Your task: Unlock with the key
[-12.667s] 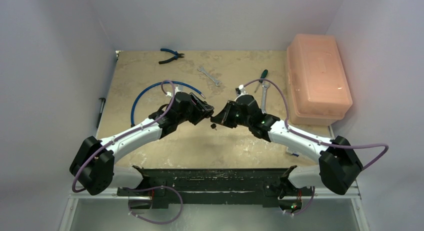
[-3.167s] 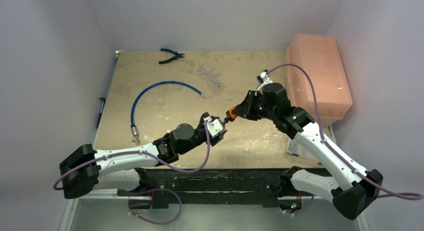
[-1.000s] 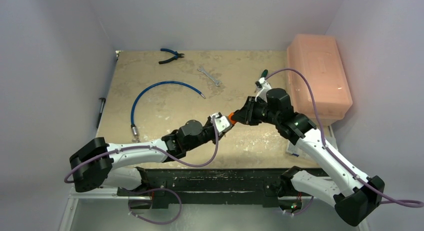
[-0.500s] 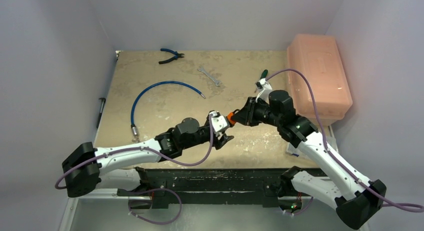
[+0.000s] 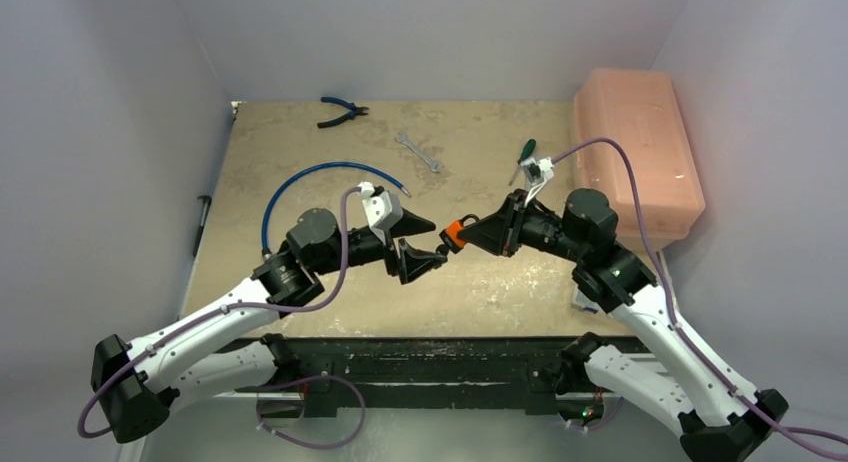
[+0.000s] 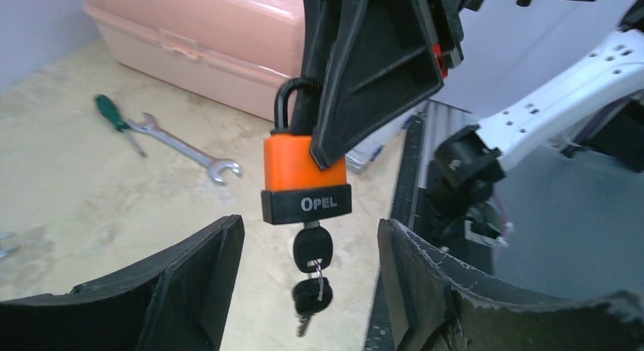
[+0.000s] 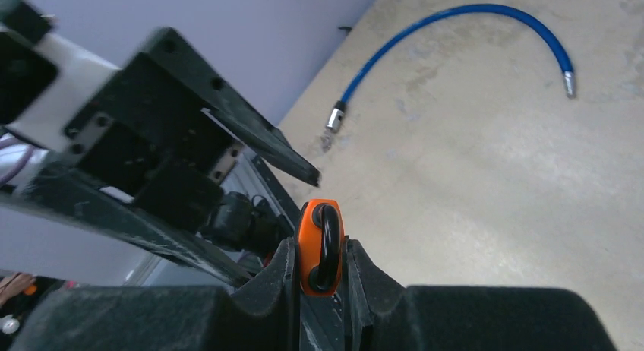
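An orange padlock (image 5: 455, 232) with a black shackle and a black base marked OPEL hangs in the air, and my right gripper (image 5: 472, 232) is shut on its body. In the right wrist view the padlock (image 7: 319, 248) sits clamped between the two fingers. A black-headed key (image 6: 312, 248) sits in the keyhole under the padlock (image 6: 306, 172), and a second key (image 6: 311, 298) dangles from its ring. My left gripper (image 5: 418, 244) is open wide just left of the padlock. In the left wrist view the keys hang between its fingers (image 6: 190, 267) without touching them.
A pink toolbox (image 5: 635, 157) stands at the right rear. A blue hose (image 5: 320, 172), a wrench (image 5: 418, 152), pliers (image 5: 343, 109) and a green-handled screwdriver (image 5: 524, 154) lie on the tan table. The black rail (image 5: 430, 357) runs along the near edge.
My left arm has risen, and its jaws now gape wide facing the padlock. My right gripper has risen with the padlock still held.
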`<action>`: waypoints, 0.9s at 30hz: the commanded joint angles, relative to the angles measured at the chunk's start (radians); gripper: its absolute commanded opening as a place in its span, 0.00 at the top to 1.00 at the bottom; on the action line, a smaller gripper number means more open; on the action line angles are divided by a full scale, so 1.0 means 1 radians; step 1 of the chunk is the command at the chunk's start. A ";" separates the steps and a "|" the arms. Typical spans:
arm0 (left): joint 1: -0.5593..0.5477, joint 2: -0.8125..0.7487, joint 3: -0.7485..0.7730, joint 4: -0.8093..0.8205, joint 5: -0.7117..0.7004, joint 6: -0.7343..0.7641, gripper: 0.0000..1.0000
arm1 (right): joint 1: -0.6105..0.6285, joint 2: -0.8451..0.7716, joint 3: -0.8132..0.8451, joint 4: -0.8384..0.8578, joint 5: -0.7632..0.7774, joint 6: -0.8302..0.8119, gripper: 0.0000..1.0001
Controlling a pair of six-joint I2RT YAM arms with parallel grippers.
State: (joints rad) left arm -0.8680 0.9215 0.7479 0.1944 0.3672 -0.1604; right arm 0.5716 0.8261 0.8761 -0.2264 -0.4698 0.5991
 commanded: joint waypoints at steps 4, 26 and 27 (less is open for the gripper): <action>0.045 0.020 0.033 0.101 0.246 -0.246 0.38 | 0.005 -0.071 0.003 0.212 -0.079 0.045 1.00; 0.067 0.077 0.050 0.159 0.255 -0.321 1.00 | 0.006 -0.089 -0.024 0.280 -0.114 0.071 1.00; 0.066 0.076 0.051 0.163 0.250 -0.324 1.00 | 0.006 -0.085 -0.025 0.283 -0.120 0.071 1.00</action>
State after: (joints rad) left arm -0.7986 0.9886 0.7525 0.2981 0.6128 -0.4770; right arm 0.5735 0.7513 0.8501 -0.0563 -0.5594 0.6525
